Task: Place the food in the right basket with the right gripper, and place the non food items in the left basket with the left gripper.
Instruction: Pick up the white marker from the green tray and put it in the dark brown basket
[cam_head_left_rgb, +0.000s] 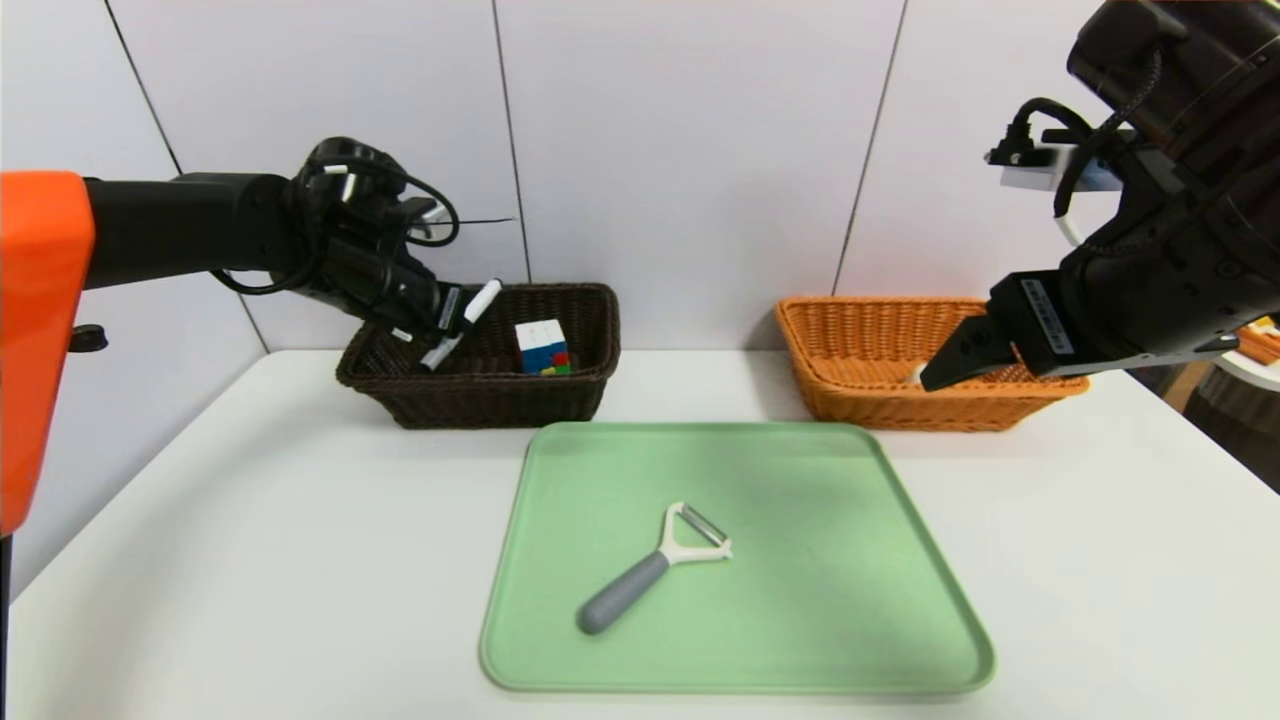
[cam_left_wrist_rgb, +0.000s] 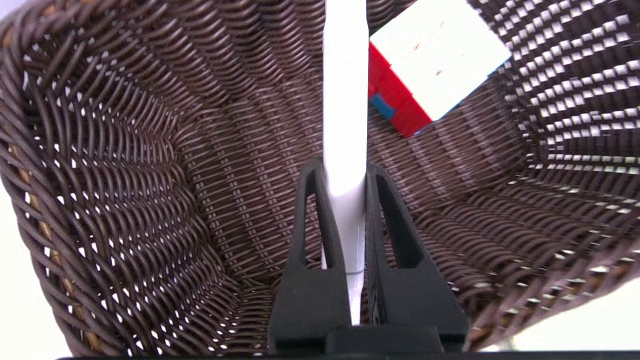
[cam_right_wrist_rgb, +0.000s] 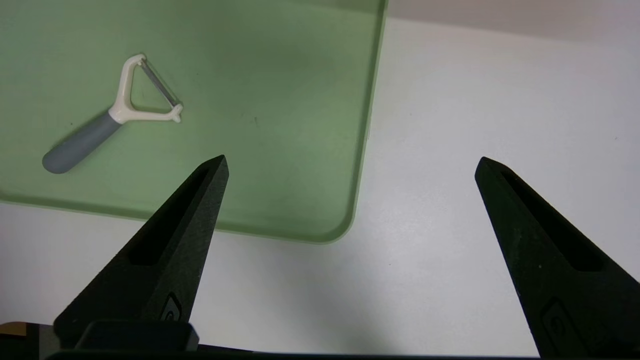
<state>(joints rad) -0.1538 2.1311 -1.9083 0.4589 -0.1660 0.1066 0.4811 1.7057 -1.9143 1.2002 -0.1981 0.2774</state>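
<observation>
My left gripper is shut on the white marker pen, held slanted over the left end of the dark brown basket. In the left wrist view the marker runs up between the fingers, inside the basket. The puzzle cube lies in that basket. The grey-handled peeler lies on the green tray. My right gripper hangs open and empty in front of the orange-tan basket. It hides nearly all of the bun.
The green tray sits mid-table in front of both baskets, which stand against the back wall. White tabletop lies bare on either side of the tray.
</observation>
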